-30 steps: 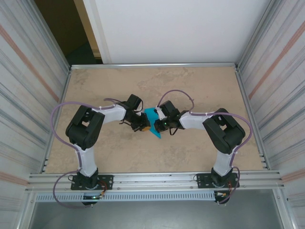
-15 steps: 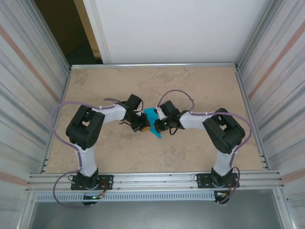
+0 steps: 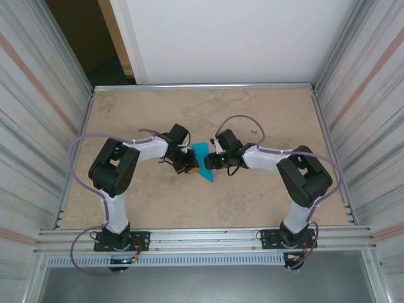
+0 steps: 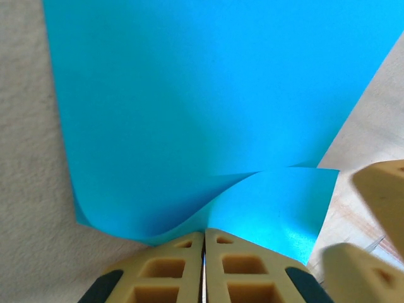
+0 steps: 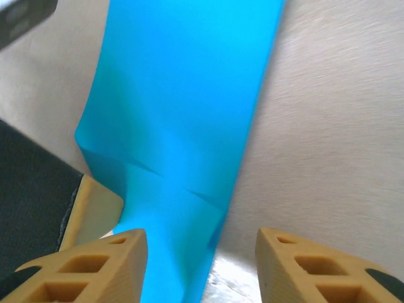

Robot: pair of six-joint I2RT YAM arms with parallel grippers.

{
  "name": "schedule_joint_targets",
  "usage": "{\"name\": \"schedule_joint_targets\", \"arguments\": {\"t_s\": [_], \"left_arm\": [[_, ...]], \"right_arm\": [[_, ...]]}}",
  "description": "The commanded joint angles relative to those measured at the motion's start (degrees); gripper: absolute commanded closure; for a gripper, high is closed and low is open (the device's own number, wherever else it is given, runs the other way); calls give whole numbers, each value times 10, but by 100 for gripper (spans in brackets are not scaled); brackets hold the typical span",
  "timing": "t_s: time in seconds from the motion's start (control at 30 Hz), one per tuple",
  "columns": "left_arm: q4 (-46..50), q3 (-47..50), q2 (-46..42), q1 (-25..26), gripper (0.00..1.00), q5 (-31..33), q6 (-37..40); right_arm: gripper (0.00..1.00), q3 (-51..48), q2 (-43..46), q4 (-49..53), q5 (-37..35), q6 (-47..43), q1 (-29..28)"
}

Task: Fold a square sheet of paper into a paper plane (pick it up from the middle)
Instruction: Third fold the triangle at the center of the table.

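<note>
The teal-blue sheet of paper lies folded at the table's middle, between the two grippers. My left gripper is shut on the paper's near edge, and that edge curls up from the table around the closed fingers. In the right wrist view the paper runs as a long creased strip. My right gripper stands open just above it, one finger over the paper, the other over bare table. From above, the right gripper sits at the paper's right side.
The tan table is walled by metal rails and corrugated panels. Purple cables loop over both arms. The right gripper's fingers show at the right of the left wrist view.
The right arm has shifted, its elbow and wrist swinging slightly up and right, and its gripper has drawn a little off the paper. The left arm and the paper stay put.
</note>
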State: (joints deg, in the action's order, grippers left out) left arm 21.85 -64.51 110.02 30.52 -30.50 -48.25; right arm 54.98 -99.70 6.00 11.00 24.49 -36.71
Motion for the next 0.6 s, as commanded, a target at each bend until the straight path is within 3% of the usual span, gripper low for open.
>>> {"name": "schedule_joint_targets", "arguments": {"t_s": [0.0, 0.13, 0.27, 0.43, 0.57], "left_arm": [[49, 5, 30, 3, 91, 44, 11], [49, 5, 33, 4, 91, 48, 10], [52, 4, 33, 3, 92, 53, 6], [54, 5, 34, 3, 93, 59, 3], [55, 6, 34, 3, 93, 61, 3]], "right_arm": [[50, 16, 33, 42, -11, 31, 15], [54, 12, 56, 59, 34, 31, 17], [72, 9, 61, 61, 134, 19, 9], [91, 10, 36, 66, 160, 24, -12], [95, 19, 13, 55, 177, 30, -22]]}}
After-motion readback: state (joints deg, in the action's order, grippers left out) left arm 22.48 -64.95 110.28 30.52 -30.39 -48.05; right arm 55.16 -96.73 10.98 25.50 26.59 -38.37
